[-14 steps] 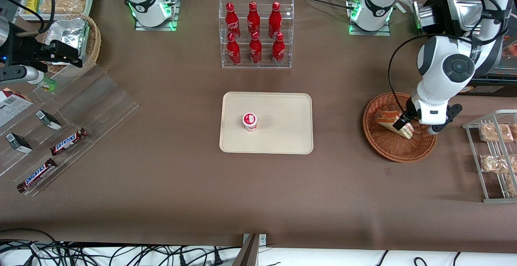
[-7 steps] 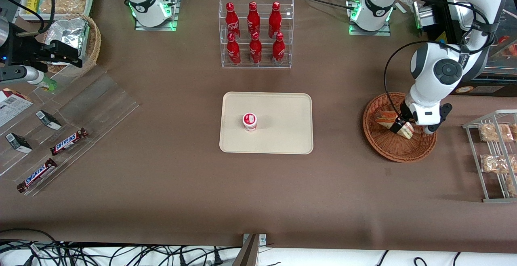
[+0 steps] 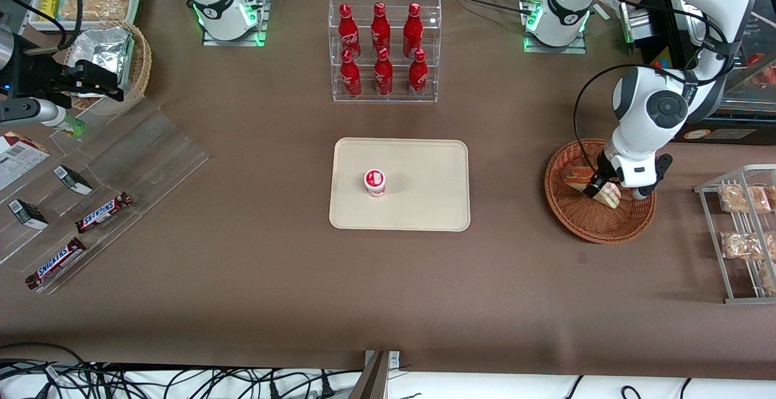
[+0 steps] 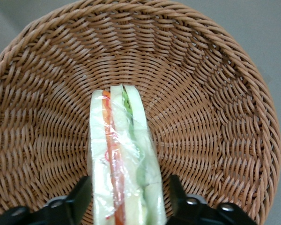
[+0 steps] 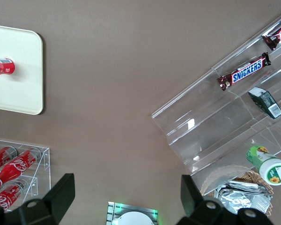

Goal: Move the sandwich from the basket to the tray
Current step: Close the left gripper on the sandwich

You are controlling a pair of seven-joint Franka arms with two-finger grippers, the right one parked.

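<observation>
Cables: a tangle of black cables [image 3: 182, 381] lies along the tabletop's nearest edge, partly cut off by the frame.
Tabletop: a brown cloth-like cover [image 3: 273, 278] spreads over the whole tabletop, bare across its near half.
Rack: toward the working arm's end, a wire rack [image 3: 741, 235] of crumbly snack packs is cut off at the frame edge.
Display: toward the parked arm's end, a clear stepped stand [image 3: 109, 168] carries Snickers bars [image 3: 103, 212] and small dark boxes.
Tray: the tray [image 3: 424, 211] lies mid-tabletop, a small red-and-white cup [image 3: 374, 182] upright on it.
Basket: the basket [image 3: 597, 226] sits well apart from the tray, toward the working arm's end.
Sandwich: the sandwich [image 4: 124, 159] lies inside the basket, standing on edge, filling layers showing.
Gripper: the gripper [image 4: 126, 199] is down in the basket, one finger on each side of the sandwich; the fingers [image 4: 175, 187] seem just clear of the wrap, apparently parted and not yet pinching, though contact is hard to judge.
Bottles: farther off, a clear rack [image 3: 384, 50] holds six red bottles.
Hidden: the wedge's end nearest the wrist camera is cut off.
</observation>
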